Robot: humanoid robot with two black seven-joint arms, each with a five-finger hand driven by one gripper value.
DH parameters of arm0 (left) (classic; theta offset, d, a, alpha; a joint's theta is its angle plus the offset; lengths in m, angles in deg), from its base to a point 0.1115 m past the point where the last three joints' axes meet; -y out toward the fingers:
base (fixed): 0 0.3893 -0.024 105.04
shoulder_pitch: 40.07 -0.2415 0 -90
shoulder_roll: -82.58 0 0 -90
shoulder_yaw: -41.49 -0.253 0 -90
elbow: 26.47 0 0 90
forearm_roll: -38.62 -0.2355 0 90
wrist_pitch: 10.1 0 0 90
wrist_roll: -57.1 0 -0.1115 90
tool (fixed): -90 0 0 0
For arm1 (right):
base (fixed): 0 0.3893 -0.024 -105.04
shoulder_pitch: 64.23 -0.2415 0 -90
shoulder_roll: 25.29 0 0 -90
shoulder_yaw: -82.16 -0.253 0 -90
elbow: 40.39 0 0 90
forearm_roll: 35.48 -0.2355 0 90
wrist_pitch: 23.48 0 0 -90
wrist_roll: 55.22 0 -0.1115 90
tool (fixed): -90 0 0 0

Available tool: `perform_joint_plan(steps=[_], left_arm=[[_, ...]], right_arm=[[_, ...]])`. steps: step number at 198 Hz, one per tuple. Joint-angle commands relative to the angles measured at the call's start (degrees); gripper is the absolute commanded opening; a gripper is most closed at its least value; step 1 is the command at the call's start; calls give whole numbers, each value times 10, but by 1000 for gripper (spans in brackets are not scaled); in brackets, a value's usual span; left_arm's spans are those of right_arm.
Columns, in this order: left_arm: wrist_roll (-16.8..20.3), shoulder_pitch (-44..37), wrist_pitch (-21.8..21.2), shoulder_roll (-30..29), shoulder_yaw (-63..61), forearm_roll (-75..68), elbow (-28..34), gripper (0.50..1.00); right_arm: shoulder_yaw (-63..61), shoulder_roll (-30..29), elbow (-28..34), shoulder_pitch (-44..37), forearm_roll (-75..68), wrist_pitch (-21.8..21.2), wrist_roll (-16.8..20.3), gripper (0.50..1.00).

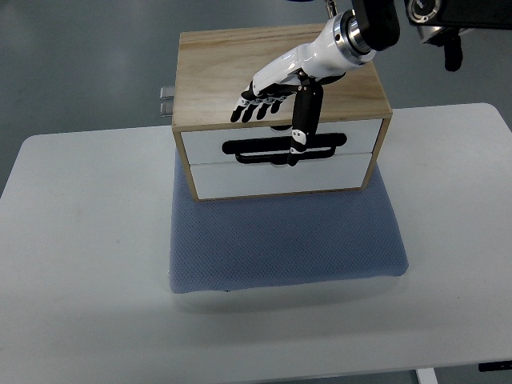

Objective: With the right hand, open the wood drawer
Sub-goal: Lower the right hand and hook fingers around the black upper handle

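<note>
A small wooden cabinet (pixel 232 68) stands on a blue mat (pixel 280 240) at the middle back of the table. It has two white drawer fronts, and both look pushed in. The upper drawer (pixel 206 144) carries a black bar handle (pixel 254 148). The lower drawer (pixel 280 178) sits just beneath it. My right hand (pixel 276 128) reaches in from the upper right. Its four fingers (pixel 256 108) lie stretched out over the cabinet's top front edge. The thumb (pixel 302 120) points straight down, and its tip rests at the handle. The hand is open and grasps nothing. My left arm is out of sight.
The white table (pixel 80 240) spreads around the mat on all sides. A small metal fitting (pixel 166 100) sticks out of the cabinet's left side. A dark part of my right arm hangs at the upper right corner.
</note>
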Motion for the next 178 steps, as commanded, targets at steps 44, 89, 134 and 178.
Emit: perform_joint_plan(steps=[44, 89, 134, 178], left_arm=[[0, 0, 0, 0, 0, 0, 0, 1000], [0, 0, 0, 0, 0, 0, 0, 1000], [0, 0, 0, 0, 0, 0, 0, 1000], [0, 0, 0, 0, 0, 0, 0, 1000]], right_arm=[[-1, 4, 34, 11, -29, 8, 24, 944], [-2, 3, 33, 34, -29, 43, 36, 944], [-1, 9, 32, 53, -30, 68, 42, 944], [1, 10, 32, 68, -29, 78, 42, 944]])
